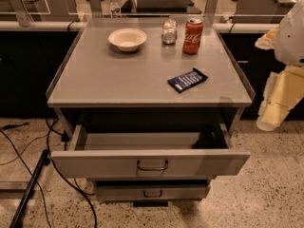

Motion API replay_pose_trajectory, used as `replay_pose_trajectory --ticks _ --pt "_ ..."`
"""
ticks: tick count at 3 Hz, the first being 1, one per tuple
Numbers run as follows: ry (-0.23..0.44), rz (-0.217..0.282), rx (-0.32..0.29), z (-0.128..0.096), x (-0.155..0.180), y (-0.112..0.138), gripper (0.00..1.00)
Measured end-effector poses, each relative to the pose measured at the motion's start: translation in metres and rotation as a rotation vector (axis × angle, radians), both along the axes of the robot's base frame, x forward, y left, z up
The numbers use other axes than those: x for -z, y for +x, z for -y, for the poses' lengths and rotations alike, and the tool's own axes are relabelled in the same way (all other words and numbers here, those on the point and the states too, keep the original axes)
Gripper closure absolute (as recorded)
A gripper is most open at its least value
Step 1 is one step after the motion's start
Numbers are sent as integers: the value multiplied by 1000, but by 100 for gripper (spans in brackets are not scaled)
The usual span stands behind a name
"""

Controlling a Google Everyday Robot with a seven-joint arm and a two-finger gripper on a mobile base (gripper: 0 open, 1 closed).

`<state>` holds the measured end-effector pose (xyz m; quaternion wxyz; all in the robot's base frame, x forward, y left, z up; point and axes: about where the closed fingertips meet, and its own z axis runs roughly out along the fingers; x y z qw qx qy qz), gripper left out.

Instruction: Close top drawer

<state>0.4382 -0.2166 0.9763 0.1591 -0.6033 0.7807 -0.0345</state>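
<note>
The top drawer (150,163) is the widest gray metal drawer of the cabinet. It stands pulled far out toward me and its inside looks empty. A small dark bracket-shaped handle (152,166) sits at the centre of its tall flat front. My arm comes in at the right edge of the view, and my gripper (271,117) hangs to the right of the cabinet, well above the top drawer's opening and apart from it. It touches nothing.
A shorter gray drawer (152,192) sits below, slightly out. On the cabinet top (95,80) are a white bowl (127,38), a glass jar (168,31), a red soda can (193,35) and a dark blue snack packet (187,80). Black cables (28,156) lie on the floor at left.
</note>
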Motion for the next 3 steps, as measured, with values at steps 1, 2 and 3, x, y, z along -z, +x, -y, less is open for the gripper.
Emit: replay_pose_trajectory --ticks 1,2,3 --pt "0 0 0 0 0 0 0" --pt "0 0 0 0 0 0 13" --pt "24 5 20 1 10 -2 38"
